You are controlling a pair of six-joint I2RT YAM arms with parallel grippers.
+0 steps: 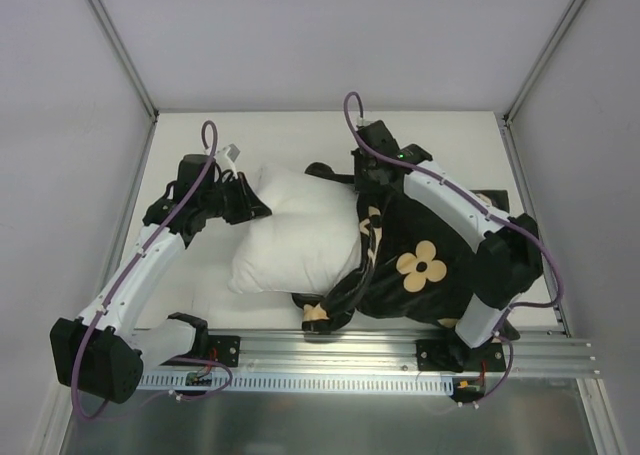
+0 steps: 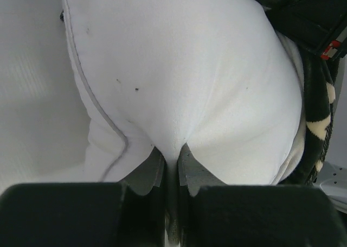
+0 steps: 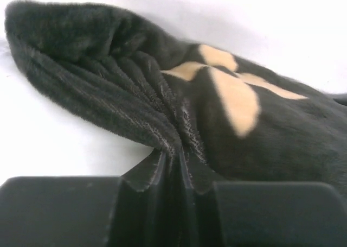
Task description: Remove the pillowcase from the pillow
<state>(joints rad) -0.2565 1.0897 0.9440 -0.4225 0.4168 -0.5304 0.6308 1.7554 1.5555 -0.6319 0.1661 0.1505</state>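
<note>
Your white counter point(image 1: 300, 135) carries the whole scene, with both task items lying across its middle. The black plush pillowcase point(image 1: 410, 295) sprawls over the right half. A tan flower motif point(image 1: 421, 266) faces up, and the case's open edge is bunched in folds around the pillow's midsection. The white pillow point(image 1: 295, 230) sticks out of that opening toward the left. Its left portion is bare and puffy, and its right portion is hidden inside the fabric.

Your 2 arms reach in from either side. The left end effector point(image 1: 255, 207) sits at the pillow's far left edge. Its wrist view shows the left end effector point(image 2: 171, 152) with fingers pressed nearly together on a pinch of white pillow cloth, beside a grey seam. The right end effector point(image 1: 365, 180) sits at the far edge of the pillowcase. Its wrist view shows the right end effector point(image 3: 171, 157) clamped on a gathered ridge of black plush, with pleats fanning out from the grip.
</note>
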